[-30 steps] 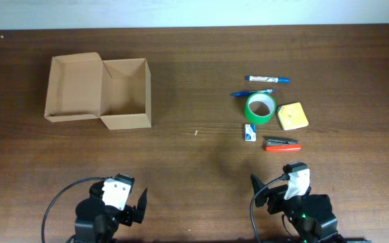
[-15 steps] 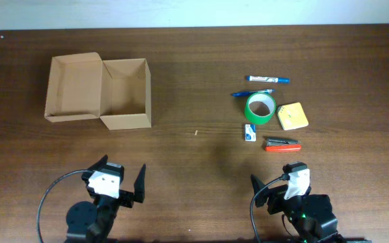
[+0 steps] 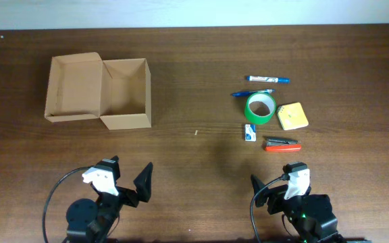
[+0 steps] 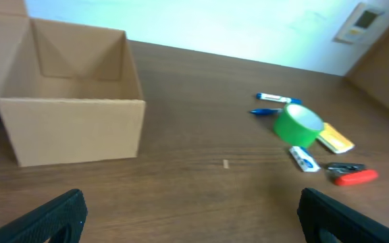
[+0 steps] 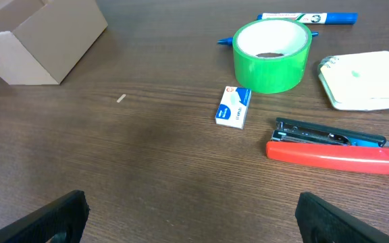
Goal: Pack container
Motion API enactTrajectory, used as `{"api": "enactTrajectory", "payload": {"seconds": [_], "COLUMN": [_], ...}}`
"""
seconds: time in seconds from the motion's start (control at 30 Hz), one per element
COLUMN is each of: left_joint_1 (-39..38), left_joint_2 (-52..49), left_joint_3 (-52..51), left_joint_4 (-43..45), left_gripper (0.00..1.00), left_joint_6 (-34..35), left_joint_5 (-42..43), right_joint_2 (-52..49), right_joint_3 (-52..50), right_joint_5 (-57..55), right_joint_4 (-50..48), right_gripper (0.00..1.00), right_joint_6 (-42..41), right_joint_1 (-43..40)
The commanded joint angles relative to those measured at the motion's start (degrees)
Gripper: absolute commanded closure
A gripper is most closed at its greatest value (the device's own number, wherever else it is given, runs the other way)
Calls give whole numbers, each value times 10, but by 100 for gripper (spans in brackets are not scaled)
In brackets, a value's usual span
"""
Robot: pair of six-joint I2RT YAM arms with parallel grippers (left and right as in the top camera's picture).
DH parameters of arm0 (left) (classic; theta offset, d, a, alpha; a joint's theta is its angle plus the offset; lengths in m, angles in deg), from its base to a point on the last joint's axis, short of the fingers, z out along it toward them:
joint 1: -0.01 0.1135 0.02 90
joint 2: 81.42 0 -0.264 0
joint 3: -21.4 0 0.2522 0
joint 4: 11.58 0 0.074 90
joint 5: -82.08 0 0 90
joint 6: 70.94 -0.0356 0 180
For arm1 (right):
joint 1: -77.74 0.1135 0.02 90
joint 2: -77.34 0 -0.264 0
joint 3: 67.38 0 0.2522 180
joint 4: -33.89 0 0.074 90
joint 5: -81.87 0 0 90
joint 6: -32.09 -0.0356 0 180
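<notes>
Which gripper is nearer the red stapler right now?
Right. The right gripper waits open just short of the red stapler, almost in line with it; the left gripper is far off to its left, nearer the cardboard box.

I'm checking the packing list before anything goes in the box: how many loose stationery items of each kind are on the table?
Blue marker: 1
Blue pen: 1
Green tape roll: 1
Yellow notepad: 1
Staple box: 1
Red stapler: 1
Total: 6
</notes>
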Motion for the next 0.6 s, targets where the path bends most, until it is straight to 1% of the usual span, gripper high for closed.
{"api": "enactTrajectory", "payload": {"seconds": [0.0, 0.1, 0.23, 0.37, 0.53, 0.57], "left_joint_1": [4, 4, 4, 4, 4, 4], "left_joint_2": [-9, -35, -101, -202, -351, -380], "left_joint_3": [-3, -1, 19, 73, 164, 182], "left_joint_4": [4, 7, 12, 23, 23, 23], "left_gripper": [0, 0, 1, 0, 0, 0], "left_joint_6": [20, 19, 15, 7, 5, -5], "left_joint_5": [18, -15, -90, -153, -199, -202], "right_joint_2": [7, 7, 7, 7, 7, 7], "right_joint_3": [-4, -4, -4, -4, -4, -4], "right_joint_5": [3, 3, 3, 3, 3, 3], "right_joint_4": [-2, -2, -2, -2, -2, -2], "right_gripper": [1, 1, 1, 1, 1, 1], "right_joint_6": [0, -1, -1, 0, 0, 0], "right_joint_1": [5, 5, 5, 5, 5, 5]}}
